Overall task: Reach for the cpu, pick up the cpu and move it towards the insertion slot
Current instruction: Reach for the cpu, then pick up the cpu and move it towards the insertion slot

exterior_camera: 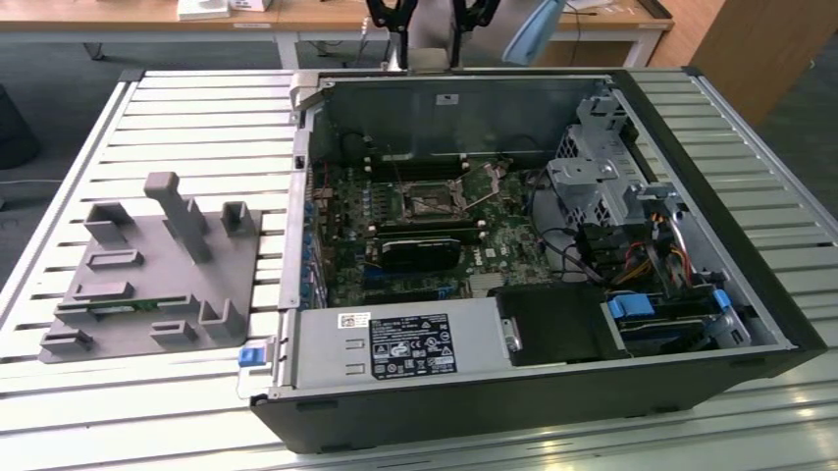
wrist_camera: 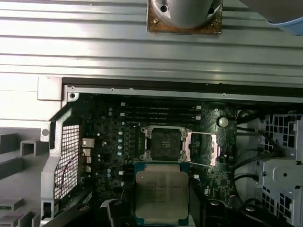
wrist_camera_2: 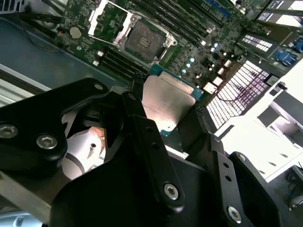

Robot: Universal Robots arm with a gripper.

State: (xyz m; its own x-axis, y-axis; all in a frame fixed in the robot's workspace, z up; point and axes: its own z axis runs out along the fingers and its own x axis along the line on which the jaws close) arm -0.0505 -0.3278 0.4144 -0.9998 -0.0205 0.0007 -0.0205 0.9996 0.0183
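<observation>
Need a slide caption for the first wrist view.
Hand holding the cpu above the motherboard, just short of the open insertion slot.

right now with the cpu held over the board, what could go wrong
The gripper grips the cpu by its edges alone, so it might slip or tilt. The insertion slot sits open with its metal frame flipped aside; a skewed or dropped chip could hit the exposed contacts or that frame.

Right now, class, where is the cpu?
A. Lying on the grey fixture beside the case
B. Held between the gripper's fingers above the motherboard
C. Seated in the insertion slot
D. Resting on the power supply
B: in both wrist views the cpu sits clamped in the gripper, short of the open insertion slot.
</observation>
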